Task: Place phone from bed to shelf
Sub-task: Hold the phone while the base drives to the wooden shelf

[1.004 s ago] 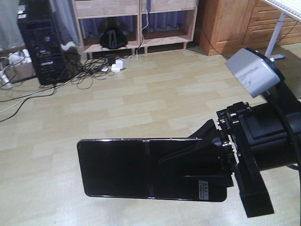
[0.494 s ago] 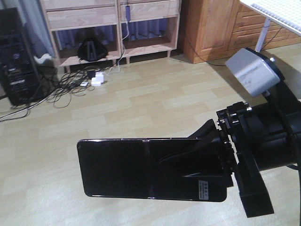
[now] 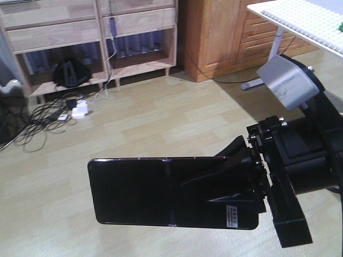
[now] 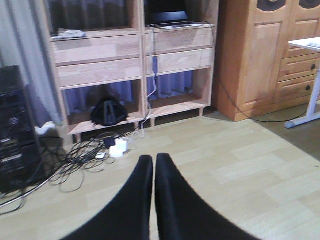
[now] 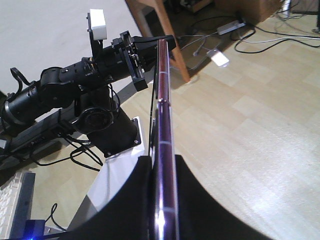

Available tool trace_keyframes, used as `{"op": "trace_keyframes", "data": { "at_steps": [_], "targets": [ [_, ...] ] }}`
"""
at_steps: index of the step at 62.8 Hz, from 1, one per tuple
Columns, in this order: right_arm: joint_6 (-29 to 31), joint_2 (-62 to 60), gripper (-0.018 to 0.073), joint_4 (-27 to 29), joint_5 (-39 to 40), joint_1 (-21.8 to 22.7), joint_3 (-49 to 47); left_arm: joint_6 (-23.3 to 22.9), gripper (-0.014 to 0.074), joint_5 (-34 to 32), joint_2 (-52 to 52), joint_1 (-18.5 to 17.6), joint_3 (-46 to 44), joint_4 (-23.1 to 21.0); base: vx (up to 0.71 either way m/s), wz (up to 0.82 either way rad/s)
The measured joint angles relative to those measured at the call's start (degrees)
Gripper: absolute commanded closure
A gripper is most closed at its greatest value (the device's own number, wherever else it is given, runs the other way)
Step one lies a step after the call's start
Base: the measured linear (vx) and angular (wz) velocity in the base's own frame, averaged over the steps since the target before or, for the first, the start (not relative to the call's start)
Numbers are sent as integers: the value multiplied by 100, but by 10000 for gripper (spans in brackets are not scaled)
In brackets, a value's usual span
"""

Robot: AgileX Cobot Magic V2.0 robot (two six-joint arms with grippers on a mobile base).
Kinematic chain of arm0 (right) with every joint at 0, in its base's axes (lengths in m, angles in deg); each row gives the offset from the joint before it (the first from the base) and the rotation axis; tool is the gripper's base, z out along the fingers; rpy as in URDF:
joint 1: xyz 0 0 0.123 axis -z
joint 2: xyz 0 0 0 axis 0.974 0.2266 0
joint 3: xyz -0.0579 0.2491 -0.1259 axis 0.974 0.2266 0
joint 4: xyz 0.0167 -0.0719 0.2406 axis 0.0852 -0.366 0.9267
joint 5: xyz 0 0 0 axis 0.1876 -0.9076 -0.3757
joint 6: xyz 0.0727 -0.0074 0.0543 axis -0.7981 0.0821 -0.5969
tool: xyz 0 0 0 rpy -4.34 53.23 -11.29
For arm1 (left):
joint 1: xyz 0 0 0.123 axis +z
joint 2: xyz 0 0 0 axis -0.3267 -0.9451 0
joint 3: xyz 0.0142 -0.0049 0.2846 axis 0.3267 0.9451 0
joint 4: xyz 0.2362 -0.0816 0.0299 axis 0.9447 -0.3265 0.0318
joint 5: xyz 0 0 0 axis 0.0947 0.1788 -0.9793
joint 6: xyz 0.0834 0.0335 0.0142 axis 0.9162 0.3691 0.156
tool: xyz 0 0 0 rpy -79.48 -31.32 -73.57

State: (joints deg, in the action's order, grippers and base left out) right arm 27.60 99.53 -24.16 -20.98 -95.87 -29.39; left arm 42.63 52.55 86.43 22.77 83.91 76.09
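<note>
Presently the right tool (image 5: 162,165) clamps the phone (image 3: 134,187) while the left tool (image 4: 153,162) sits closed

Place: home room | wood shelf (image 4: 95,50) | wardrobe (image 4: 250,65) | floor cables (image 4: 75,159) | PC tower (image 4: 17,130)

Over the floor (image 3: 161,123), phone (image 3: 155,190) in right gripper (image 5: 163,165). Beyond, shelf (image 4: 95,50) left, cabinet (image 4: 250,55) just right of it, cables (image 4: 75,155) on floor before shelf.
</note>
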Motion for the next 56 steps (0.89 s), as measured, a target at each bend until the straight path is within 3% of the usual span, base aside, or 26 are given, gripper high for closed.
{"op": "trace_keyframes", "data": {
  "at_steps": [56],
  "targets": [
    [0, -12, 561, 0, -1, 0, 0, 0, 595, 0, 0, 0, 0, 0, 42, -10]
  ]
}}
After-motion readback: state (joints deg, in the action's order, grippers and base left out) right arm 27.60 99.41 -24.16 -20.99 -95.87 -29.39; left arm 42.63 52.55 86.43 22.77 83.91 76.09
